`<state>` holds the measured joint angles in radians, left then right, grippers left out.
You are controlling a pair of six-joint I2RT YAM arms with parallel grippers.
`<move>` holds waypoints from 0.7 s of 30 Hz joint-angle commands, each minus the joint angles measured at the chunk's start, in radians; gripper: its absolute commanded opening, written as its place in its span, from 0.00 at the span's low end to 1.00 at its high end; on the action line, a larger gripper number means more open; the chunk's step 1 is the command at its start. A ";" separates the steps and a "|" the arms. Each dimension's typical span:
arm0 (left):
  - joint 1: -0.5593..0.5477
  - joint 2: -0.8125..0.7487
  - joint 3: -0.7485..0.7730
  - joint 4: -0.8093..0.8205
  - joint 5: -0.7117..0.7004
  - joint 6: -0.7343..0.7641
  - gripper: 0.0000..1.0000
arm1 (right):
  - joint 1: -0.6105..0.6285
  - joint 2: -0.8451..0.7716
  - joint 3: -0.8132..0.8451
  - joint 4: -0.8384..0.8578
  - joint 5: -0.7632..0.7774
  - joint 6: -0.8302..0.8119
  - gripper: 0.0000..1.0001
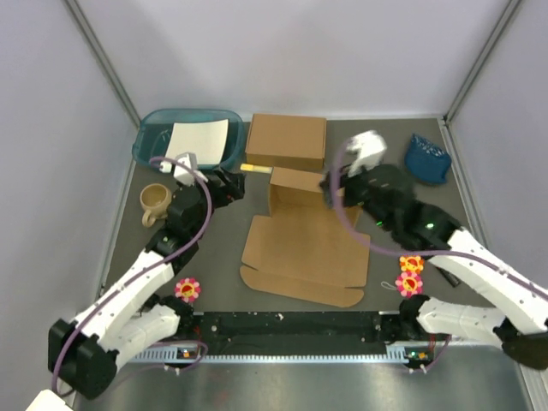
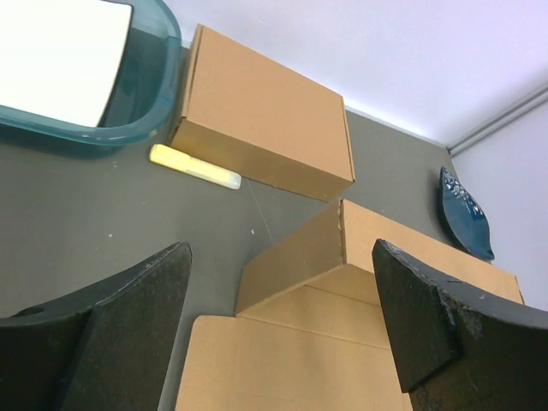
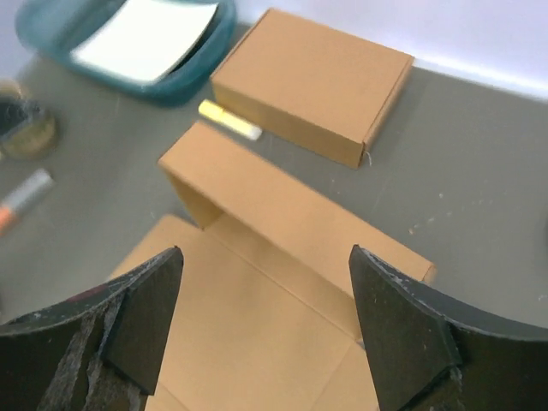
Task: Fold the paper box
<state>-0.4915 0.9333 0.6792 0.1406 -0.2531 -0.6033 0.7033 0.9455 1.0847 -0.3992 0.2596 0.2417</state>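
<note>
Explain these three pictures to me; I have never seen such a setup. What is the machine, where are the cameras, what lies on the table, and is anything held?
Two robot arms stand at the table's near edge. The overhead picture shows both; the other two come from wrist cameras, so the dark shapes there are each arm's own fingers. The left gripper and right gripper are open, holding nothing, near the paper box, a brown sheet with one wall standing. Elsewhere: a closed box, a teal tray with white paper, a yellow marker, a mug.
</note>
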 commanded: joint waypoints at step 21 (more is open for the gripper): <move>0.005 -0.372 -0.187 -0.216 -0.244 -0.087 0.92 | 0.461 0.648 0.087 0.011 0.886 -0.863 0.78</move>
<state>-0.4915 0.6064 0.5083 -0.0605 -0.4366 -0.6533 1.2041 1.5505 1.1530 -0.4786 1.1240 -0.5465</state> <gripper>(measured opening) 0.915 0.801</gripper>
